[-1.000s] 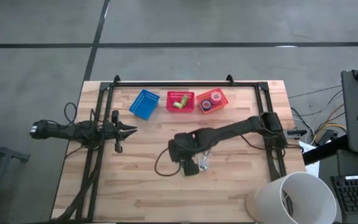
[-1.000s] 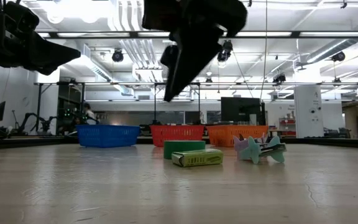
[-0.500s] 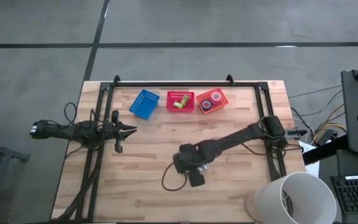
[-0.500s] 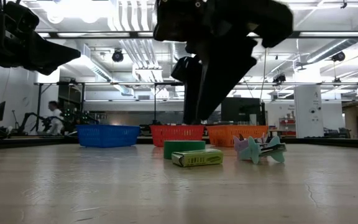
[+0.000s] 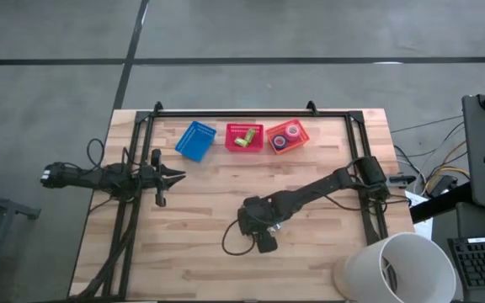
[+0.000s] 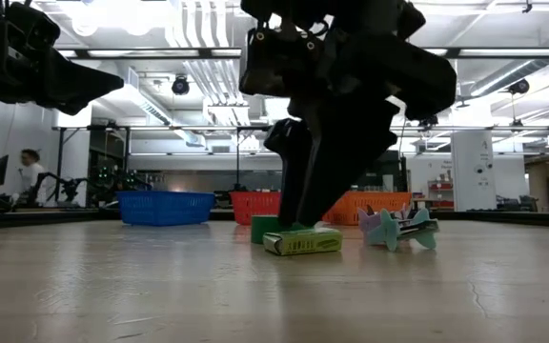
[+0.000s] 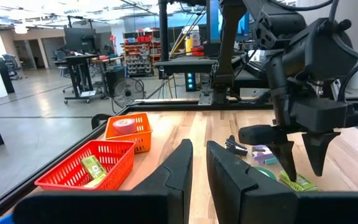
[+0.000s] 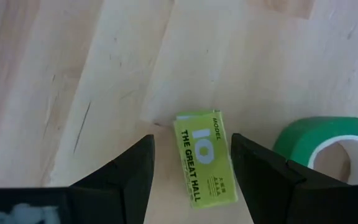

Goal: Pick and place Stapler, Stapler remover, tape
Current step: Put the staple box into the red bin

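The right claw (image 8: 191,163) hangs low over the worktop (image 5: 192,244), its fingers spread wide either side of a yellow-green box (image 8: 205,155) without touching it. Green tape (image 8: 328,146) lies just beside that box. The left claw (image 7: 194,165), nearly closed and empty, waits well apart from the box.

Pale, matt wood-plank table (image 5: 192,244); perforated plastic baskets (image 7: 93,163).

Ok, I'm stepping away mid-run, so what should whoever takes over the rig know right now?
Right gripper: open, lowered astride the yellow-green box mid-table, not gripping it.
Left gripper: shut, waiting at the table's left side.
Done: two yellow-green items in the red basket, tape rolls in the orange basket.
Left: that box, the green tape roll beside it, and the staple removers. The blue basket looks empty.
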